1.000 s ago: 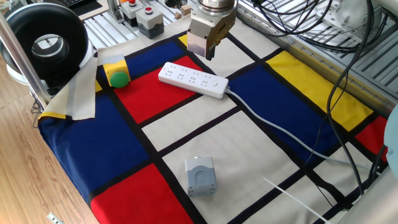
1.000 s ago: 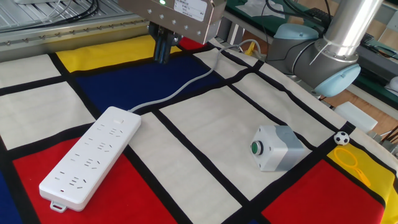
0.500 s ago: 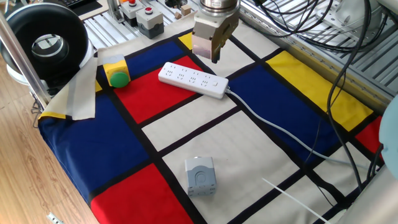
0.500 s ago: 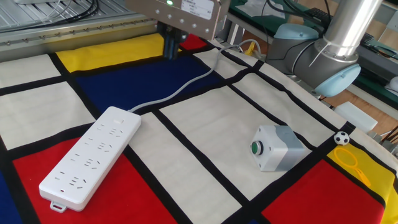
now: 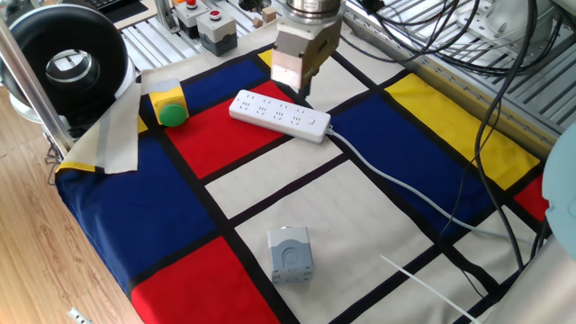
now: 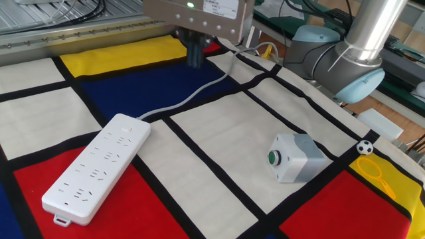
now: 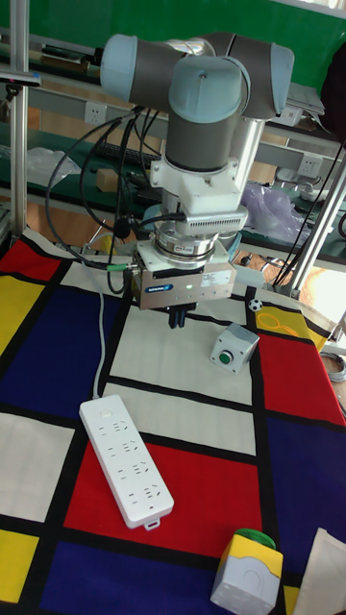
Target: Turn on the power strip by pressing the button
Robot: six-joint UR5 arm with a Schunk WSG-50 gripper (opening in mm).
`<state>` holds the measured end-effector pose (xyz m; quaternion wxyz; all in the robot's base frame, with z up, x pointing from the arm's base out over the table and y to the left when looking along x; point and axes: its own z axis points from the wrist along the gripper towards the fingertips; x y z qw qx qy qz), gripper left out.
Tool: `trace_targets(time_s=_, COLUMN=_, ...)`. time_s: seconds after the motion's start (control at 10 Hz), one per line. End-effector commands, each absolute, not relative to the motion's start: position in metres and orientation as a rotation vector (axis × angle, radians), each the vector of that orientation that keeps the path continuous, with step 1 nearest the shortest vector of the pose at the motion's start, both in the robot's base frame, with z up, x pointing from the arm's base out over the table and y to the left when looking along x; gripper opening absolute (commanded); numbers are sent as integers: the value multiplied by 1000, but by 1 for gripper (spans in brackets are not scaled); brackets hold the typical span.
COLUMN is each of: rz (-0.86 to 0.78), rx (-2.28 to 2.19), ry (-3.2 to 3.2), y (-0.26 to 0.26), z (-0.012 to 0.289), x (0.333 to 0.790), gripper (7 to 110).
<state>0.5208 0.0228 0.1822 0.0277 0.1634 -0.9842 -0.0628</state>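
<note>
The power strip [image 5: 279,115] [image 6: 99,166] [image 7: 125,461] lies flat, partly on a red patch of the chequered cloth. Its thin white cable [image 5: 396,184] [image 6: 186,99] runs off from one end. The button [image 5: 312,120] [image 6: 127,124] is a tiny white switch on the strip's face at that cable end. My gripper [image 5: 301,87] [image 6: 194,63] [image 7: 177,319] hangs above the cloth behind the cable end of the strip, clear of it. Its dark fingers point down and are pressed together, holding nothing.
A small grey box with a green button [image 5: 290,255] [image 6: 295,158] [image 7: 234,348] stands apart from the strip. A green dome button in a yellow housing [image 5: 171,110] [image 7: 248,567] sits near a cloth corner. Grey boxes with red buttons [image 5: 216,27] and hanging cables [image 5: 450,36] line the back.
In the other fixed view the gripper has slid to the right, along the cable and away from the strip, at about the same height. Nothing on the cloth has moved.
</note>
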Motion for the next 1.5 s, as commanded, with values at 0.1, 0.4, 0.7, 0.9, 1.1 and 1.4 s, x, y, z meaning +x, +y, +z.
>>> trace_targets(time_s=0.1, rz=-373, rx=448, ry=-3213, y=54, z=190, x=562, gripper=7)
trace_targets(time_s=0.4, rz=-170, rx=585, ry=-3134, y=22, z=183, x=547, gripper=22)
trace_targets(time_s=0.7, rz=-189, rx=671, ry=-3092, y=24, z=183, x=540, gripper=22)
trace_targets(time_s=0.9, rz=-134, rx=787, ry=-3032, y=14, z=182, x=533, gripper=22)
trace_targets(time_s=1.1, rz=-217, rx=1036, ry=-2948, y=18, z=182, x=529, gripper=22)
trace_targets(time_s=1.4, rz=-146, rx=1281, ry=-2831, y=-27, z=166, x=549, gripper=44)
